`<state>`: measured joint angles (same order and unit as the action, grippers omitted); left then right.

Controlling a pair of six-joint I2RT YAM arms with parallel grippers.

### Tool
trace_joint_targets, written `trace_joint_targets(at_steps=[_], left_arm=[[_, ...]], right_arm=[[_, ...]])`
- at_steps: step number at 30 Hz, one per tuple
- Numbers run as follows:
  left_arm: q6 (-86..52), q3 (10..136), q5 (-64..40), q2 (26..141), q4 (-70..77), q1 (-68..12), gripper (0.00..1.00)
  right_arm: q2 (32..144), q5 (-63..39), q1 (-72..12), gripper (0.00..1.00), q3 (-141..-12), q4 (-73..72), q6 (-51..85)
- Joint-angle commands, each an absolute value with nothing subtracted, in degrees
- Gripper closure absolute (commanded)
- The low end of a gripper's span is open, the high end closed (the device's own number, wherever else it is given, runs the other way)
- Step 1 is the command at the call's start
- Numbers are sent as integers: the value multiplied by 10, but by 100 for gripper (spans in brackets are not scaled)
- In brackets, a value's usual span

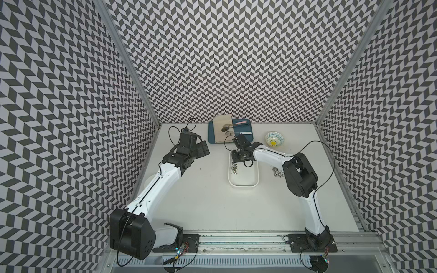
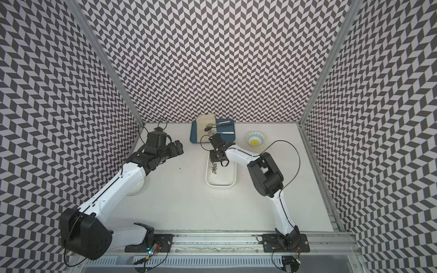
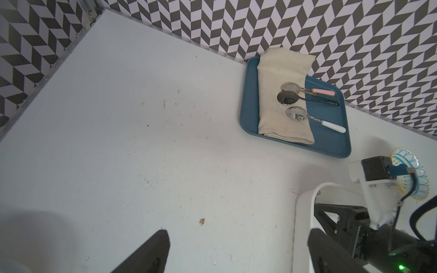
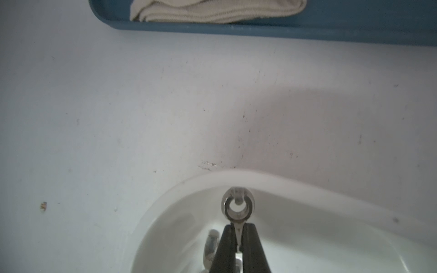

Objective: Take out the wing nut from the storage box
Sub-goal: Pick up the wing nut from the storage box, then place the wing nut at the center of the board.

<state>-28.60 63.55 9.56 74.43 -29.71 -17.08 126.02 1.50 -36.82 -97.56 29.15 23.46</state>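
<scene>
Right jaws are pinched almost closed on one wing of a wing nut. It is held just inside the rim of the box, at the end toward the blue tray. Spare nuts lie in the box under the arm, and loose nuts sit on the desk beside it. Left jaws gape wide, gripping nothing, above the desk's far left.
</scene>
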Motion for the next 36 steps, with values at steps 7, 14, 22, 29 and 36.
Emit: trace_joint_targets(at_steps=[7, 14, 22, 29, 36], left_arm=[[-296, 628, 99, 732, -282, -168, 5], [-279, 649, 115, 741, -291, -163, 5], [-278, 640, 94, 754, -276, -152, 5], [-297, 617, 73, 744, -256, -155, 5], [-296, 581, 73, 723, -247, -155, 5]], right_arm=[[1145, 1, -348, 94, -951, 302, 229], [1026, -9, -322, 94, -862, 326, 236], [886, 2, -237, 94, -707, 354, 244], [845, -8, -192, 94, -566, 351, 245], [862, -5, -190, 94, -496, 335, 249]])
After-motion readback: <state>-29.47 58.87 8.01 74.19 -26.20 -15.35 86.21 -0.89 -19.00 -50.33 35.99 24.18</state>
